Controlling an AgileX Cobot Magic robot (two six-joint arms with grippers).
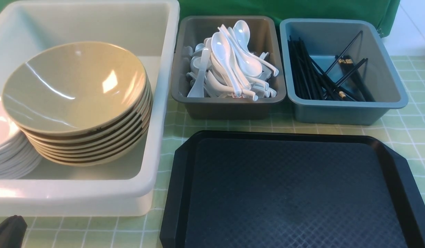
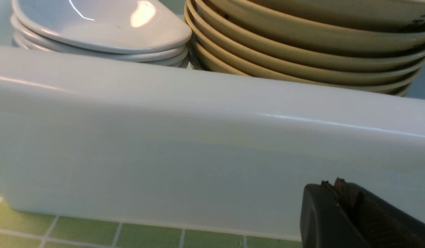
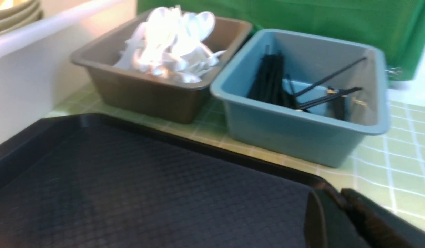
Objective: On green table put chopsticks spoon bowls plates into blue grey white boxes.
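- Nearest, at about seven o'clock in the front view, the left end effector (image 1: 9, 230) sits low by the white box (image 1: 157, 113), fingers together, holding nothing.
- Over the black tray (image 1: 291, 193), bare from five to six o'clock, the right end effector (image 3: 340, 213) is also closed and empty.
- At nine o'clock, bowls (image 1: 78, 100) and plates (image 1: 7, 144) are stacked inside the white box.
- At twelve o'clock, spoons (image 1: 233, 62) fill the grey box (image 1: 229, 100).
- At one o'clock, chopsticks (image 1: 319, 75) lie in the blue box (image 1: 343, 106) on the green bench (image 1: 408, 131).
- Sorting looks finished; best to park both arms without nudging boxes.
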